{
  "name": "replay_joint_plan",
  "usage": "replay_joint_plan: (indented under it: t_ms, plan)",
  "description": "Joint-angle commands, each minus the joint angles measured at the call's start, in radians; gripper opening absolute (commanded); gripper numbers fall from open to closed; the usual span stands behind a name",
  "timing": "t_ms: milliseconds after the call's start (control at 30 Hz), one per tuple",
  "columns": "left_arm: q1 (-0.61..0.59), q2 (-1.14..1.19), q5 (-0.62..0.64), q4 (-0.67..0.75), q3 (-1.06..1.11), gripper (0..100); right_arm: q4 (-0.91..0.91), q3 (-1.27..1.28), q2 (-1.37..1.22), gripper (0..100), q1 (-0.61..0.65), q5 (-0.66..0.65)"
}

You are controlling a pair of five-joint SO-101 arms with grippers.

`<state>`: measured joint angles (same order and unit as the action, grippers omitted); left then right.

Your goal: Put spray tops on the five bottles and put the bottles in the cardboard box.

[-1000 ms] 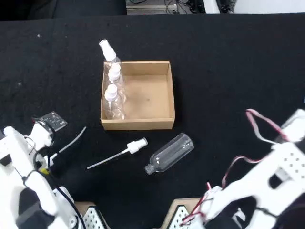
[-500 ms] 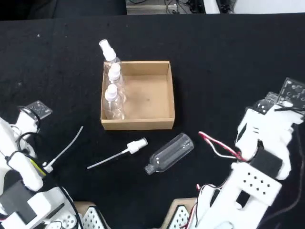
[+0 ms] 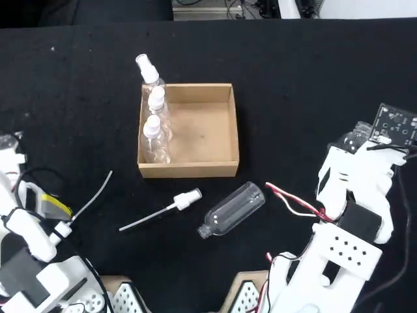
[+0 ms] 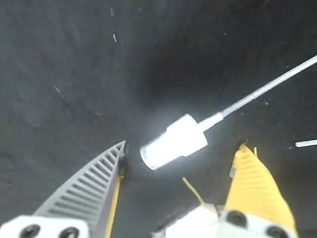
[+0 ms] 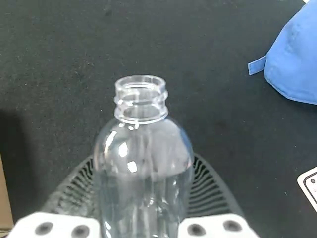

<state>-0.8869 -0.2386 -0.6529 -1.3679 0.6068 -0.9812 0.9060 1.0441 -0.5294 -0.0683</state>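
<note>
The cardboard box (image 3: 221, 163) stands mid-table with two spray-topped bottles (image 3: 154, 124) along its left wall. A third topped bottle (image 3: 147, 70) stands at its far left corner. Near the box front an uncapped clear bottle (image 3: 232, 208) lies on its side, with a loose spray top (image 3: 186, 198) beside it. My left gripper (image 4: 182, 145) is open, its fingers astride another spray top (image 4: 173, 142) lying on the black cloth. My right gripper (image 5: 143, 171) is shut on an open-necked clear bottle (image 5: 142, 148); the right arm (image 3: 355, 195) stands at the table's right.
Black cloth covers the table (image 3: 306, 85). A blue object (image 5: 294, 59) and a white card corner (image 5: 309, 184) lie beyond the held bottle. The left arm's base (image 3: 39, 280) fills the near left corner.
The right arm rose from the near right corner to the table's right side, then edged left. The left arm drew back toward the near left edge, and the spray top's tube shifted slightly.
</note>
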Motion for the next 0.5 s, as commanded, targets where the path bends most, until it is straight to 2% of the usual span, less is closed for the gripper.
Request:
replay_joint_plan:
  t_ms: [0, 167, 467]
  plan:
    - [-0.051, -0.048, 0.061, 0.018, 0.085, 31, -0.005, -0.007, 0.030, 1.1, 0.017, 0.000]
    - [-0.148, -0.196, 0.078, 0.150, 0.240, 31, -0.005, -0.007, 0.030, 1.1, 0.017, 0.000]
    - [-0.153, -0.377, 0.084, 0.160, 0.430, 31, -0.006, -0.007, 0.030, 1.1, 0.017, 0.000]
